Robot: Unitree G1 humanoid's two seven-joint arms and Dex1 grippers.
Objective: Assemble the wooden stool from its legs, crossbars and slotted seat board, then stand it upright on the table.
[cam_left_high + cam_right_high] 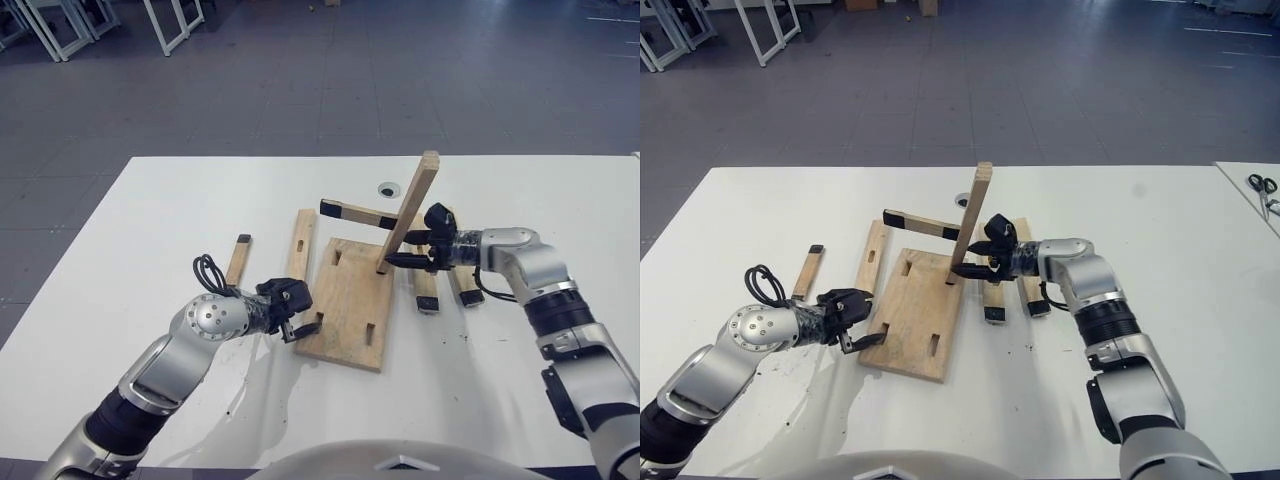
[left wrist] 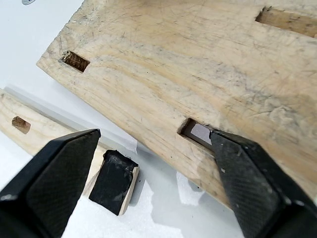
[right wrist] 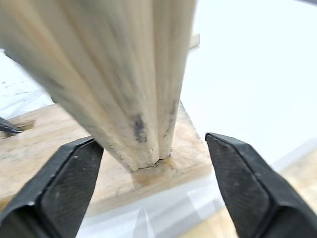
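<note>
The left claw [image 1: 298,327] hangs released at the near left corner of the seat board [image 1: 350,300]. One finger [image 2: 247,183] is over the wood beside a slot and the other is over the table [image 1: 150,230]. The black-capped end of a loose leg [image 1: 301,243] lies between them. The board lies flat, stretching away from this claw. At its far right corner stands an upright leg [image 1: 415,205], its foot in a slot. The right claw [image 3: 154,140] is spread wide, with a finger on either side of that foot and not clamped on it. A crossbar [image 1: 355,212] juts from the leg, away from this claw. Two more pieces [image 1: 427,290] lie beneath its wrist.
</note>
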